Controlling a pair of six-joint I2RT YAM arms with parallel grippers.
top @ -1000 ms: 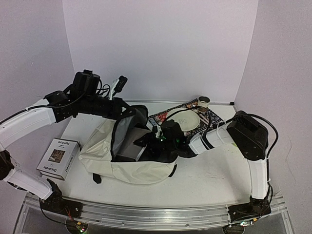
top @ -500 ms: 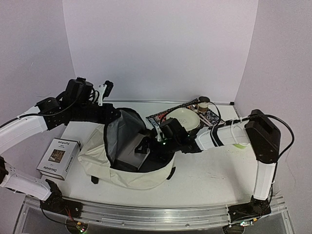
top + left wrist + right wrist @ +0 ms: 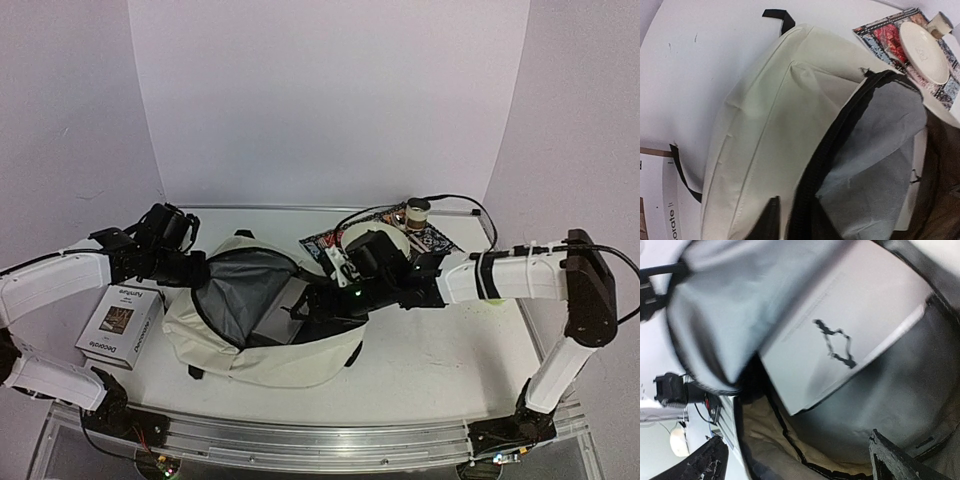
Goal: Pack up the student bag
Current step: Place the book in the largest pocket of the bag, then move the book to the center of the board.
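Note:
The student bag (image 3: 255,350), cream fabric with black zipper trim and grey lining, lies open in the middle of the table. My left gripper (image 3: 192,268) is shut on the bag's zipper edge (image 3: 837,130) at the left of the opening; its fingers (image 3: 769,222) pinch the trim. My right gripper (image 3: 318,298) is open and empty at the bag's mouth, with its fingertips (image 3: 707,460) spread wide inside. A flat white box (image 3: 840,325) with a black squiggle lies inside the bag, also seen from above (image 3: 275,322).
A white "Decorate" box (image 3: 120,322) lies left of the bag. Behind the bag, a patterned book (image 3: 440,240) carries a white bowl (image 3: 385,240) and a small cup (image 3: 417,212). The bowl also shows in the left wrist view (image 3: 922,50).
My left gripper has dropped down and to the left with the zipper edge, laying the flap lower and wider. My right arm has stretched out, its gripper still at the bag's mouth.

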